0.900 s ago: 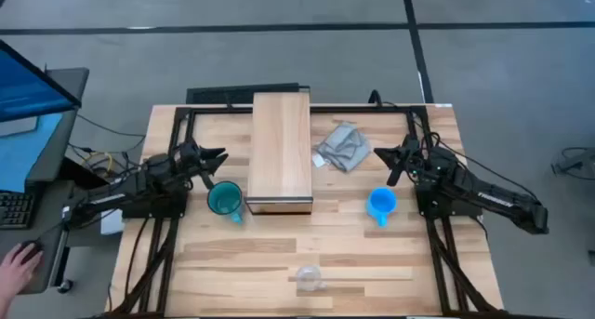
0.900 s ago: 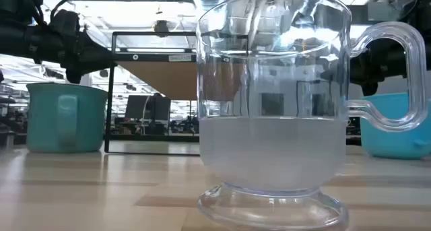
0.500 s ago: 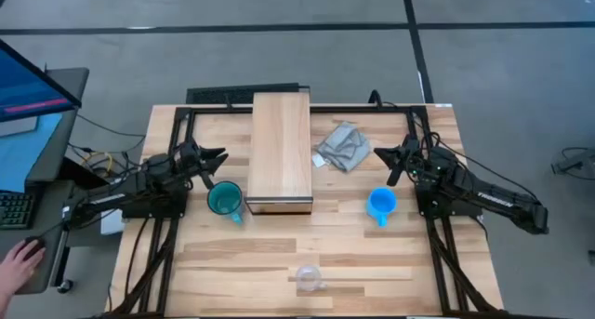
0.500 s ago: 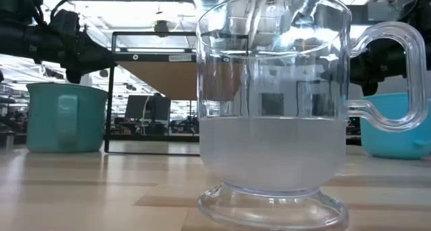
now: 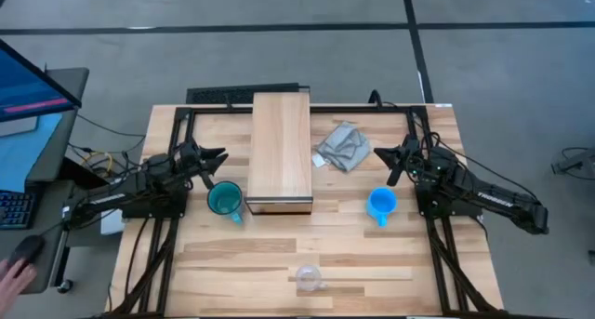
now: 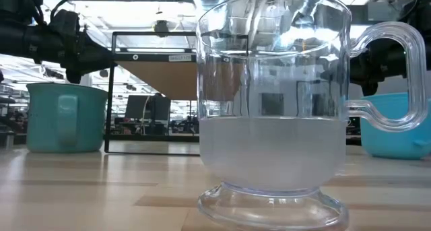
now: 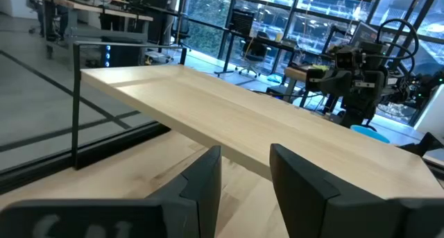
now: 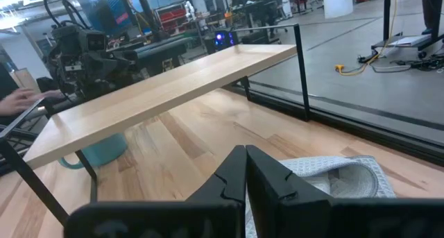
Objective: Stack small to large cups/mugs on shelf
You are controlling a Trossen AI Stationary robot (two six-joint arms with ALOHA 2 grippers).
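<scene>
The long light wood shelf stands on thin dark legs at the table's far middle. The teal mug stands upright by the shelf's near left corner, and the bright blue mug stands upright to the shelf's right. The clear glass cup stands on its foot near the table's near edge and fills the low view. My left gripper hovers open just beyond the teal mug, pointing at the shelf. My right gripper is shut, beyond the blue mug, beside the grey cloth.
A crumpled grey cloth lies right of the shelf, in front of my right gripper. A dark frame runs along the table's far edge and sides. A person's hand and a desk with a monitor are off the table's left.
Both arms and all three vessels have kept still. The person's hand off the table's left has drawn back from the dark mouse toward the picture's edge.
</scene>
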